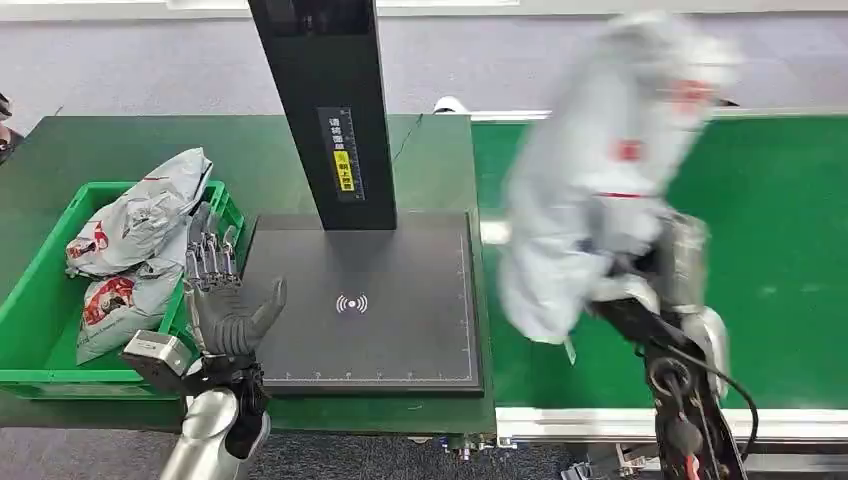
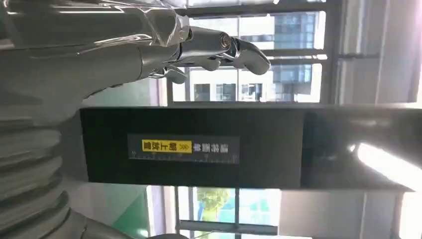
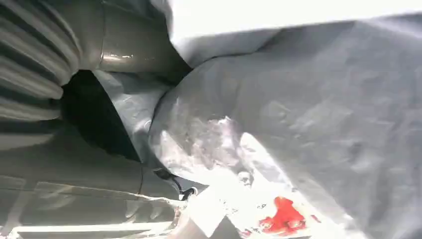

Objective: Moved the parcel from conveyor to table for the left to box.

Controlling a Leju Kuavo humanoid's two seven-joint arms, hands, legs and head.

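A large grey plastic parcel (image 1: 600, 170) with red print hangs blurred above the green conveyor (image 1: 780, 250), near its left edge. My right hand (image 1: 655, 275) grips the parcel's lower part; the right wrist view has the crumpled grey parcel (image 3: 298, 124) pressed against my right hand (image 3: 89, 114). My left hand (image 1: 222, 300) stands upright with fingers spread and nothing in it, between the green box (image 1: 40, 300) and the black scanner plate (image 1: 370, 300). In the left wrist view my left hand (image 2: 149, 45) points at the black post (image 2: 239, 147).
The green box holds two grey parcels (image 1: 140, 250) with red print. A black post (image 1: 325, 110) with a yellow label rises from the back of the scanner plate on the dark green table (image 1: 100, 150). The conveyor's white front rail (image 1: 570, 420) runs at the lower right.
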